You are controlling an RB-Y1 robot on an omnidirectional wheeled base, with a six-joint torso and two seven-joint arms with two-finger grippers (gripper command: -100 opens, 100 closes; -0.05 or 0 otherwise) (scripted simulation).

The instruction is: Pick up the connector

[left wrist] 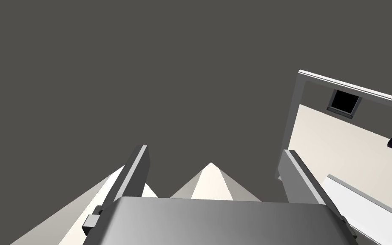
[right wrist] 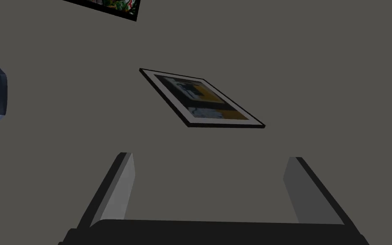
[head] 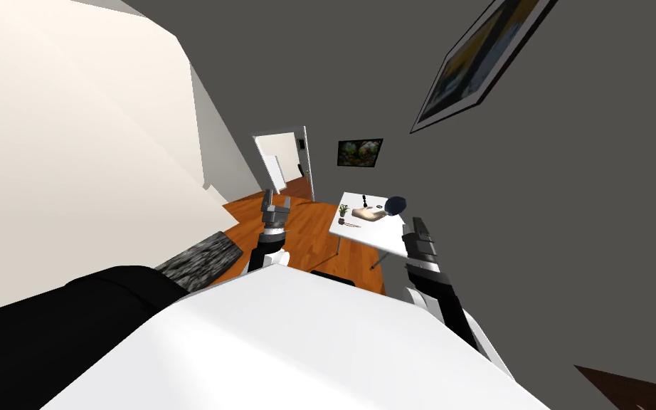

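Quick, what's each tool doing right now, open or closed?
Left tool: open, holding nothing.
Right tool: open, holding nothing.

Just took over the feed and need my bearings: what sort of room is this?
Probably a living space in a house: wood floor, framed pictures on dark grey walls, a small white table with a potted plant, and an open doorway beyond.

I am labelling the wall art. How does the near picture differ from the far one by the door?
The near picture has a white border; the far picture has none. The near picture shows yellow and dark patches; the far picture shows greens. Both hang on the grey wall.
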